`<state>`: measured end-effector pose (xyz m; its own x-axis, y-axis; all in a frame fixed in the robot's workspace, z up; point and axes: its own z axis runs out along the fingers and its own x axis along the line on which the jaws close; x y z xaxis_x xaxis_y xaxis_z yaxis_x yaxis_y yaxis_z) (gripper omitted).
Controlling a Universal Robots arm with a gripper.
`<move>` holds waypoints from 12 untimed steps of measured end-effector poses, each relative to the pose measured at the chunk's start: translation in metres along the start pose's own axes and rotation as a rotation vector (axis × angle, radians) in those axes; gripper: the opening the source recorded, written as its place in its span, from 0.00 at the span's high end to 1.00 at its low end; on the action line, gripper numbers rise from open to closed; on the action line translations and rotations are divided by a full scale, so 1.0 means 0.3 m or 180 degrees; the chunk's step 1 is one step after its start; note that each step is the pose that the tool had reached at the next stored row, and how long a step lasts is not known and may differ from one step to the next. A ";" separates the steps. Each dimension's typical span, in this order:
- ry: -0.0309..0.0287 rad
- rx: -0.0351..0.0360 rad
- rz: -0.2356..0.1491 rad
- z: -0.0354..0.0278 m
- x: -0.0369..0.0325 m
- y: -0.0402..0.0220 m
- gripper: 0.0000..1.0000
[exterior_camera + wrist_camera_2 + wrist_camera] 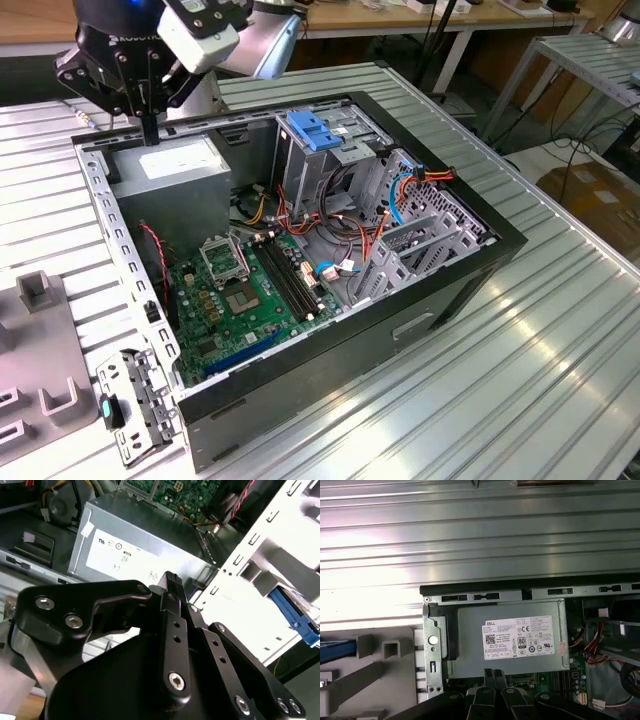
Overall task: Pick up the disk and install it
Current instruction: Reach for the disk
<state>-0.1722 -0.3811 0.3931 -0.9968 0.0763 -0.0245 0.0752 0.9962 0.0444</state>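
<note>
Pressed shut and empty, the black tool [150,138] hangs just above the grey metal power-supply box [170,172] with a white sticker, seemingly between grasps, while the dark, blue-railed disk [335,648], barely glimpsed, apparently sits in a grey plastic rack [395,647] beside that box.

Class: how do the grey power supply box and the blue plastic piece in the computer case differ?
The power supply box is grey metal with a white sticker; the blue plastic piece is bright blue. The box is far bigger than the blue piece. Both sit inside the open computer case.
</note>
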 end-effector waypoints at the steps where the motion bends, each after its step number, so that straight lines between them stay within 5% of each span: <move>1: 0.0000 0.0000 0.0000 0.000 0.000 0.000 0.89; 6: 0.0000 0.0000 0.0000 0.000 0.002 0.000 0.89; 12: 0.0000 0.0000 0.0000 -0.002 0.052 -0.002 0.89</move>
<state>-0.1877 -0.3806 0.3932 -0.9968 0.0763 -0.0244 0.0752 0.9962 0.0443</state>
